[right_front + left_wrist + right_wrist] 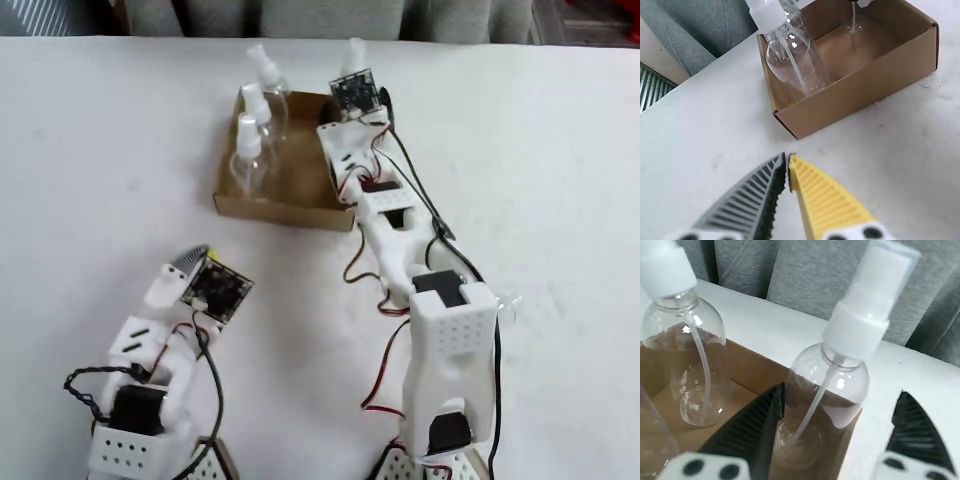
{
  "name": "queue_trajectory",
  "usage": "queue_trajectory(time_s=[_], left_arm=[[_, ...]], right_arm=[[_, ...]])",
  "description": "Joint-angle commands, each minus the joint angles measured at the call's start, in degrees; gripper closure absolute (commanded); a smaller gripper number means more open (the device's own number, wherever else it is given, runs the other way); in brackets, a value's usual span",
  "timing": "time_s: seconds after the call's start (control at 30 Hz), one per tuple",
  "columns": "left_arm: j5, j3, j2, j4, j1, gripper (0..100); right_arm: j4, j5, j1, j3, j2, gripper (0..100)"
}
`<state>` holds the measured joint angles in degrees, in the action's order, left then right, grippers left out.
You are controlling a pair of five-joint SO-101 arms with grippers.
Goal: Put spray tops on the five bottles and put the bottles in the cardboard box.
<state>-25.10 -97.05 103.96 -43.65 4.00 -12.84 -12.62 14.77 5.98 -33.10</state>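
Note:
The cardboard box (290,175) lies at the middle back of the table. Three clear bottles with white spray tops (248,150) stand along its left side. Another capped bottle (355,52) (832,390) stands in the box's far right corner, between the black fingers of my right gripper (357,72) (840,392), which is open around it; one finger (915,435) is apart from the bottle. My left gripper (190,260) (788,161) is shut on nothing, low over the table in front of the box (855,95), near the table's front left.
A grey curtain hangs behind the table's far edge. The right arm (400,230) stretches from the front right up to the box, with red and black wires beside it. White tabletop (100,150) lies open to the left and right of the box.

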Motion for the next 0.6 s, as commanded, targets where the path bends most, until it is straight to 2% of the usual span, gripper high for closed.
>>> queue_trajectory(time_s=[0.0, 0.37, 0.57], left_arm=[[-0.53, 0.09, 0.75, 0.26, -0.48, 98], [-0.62, 0.09, 0.75, 0.26, -0.48, 98], [-0.62, 0.09, 0.75, 0.26, -0.48, 98]], right_arm=[[-0.75, -0.70, -0.57, -2.20, 0.92, 70.7], [-0.57, -0.97, -0.13, -1.93, 1.19, 70.4], [2.77, -7.38, 1.10, -1.85, 1.19, 70.4]])
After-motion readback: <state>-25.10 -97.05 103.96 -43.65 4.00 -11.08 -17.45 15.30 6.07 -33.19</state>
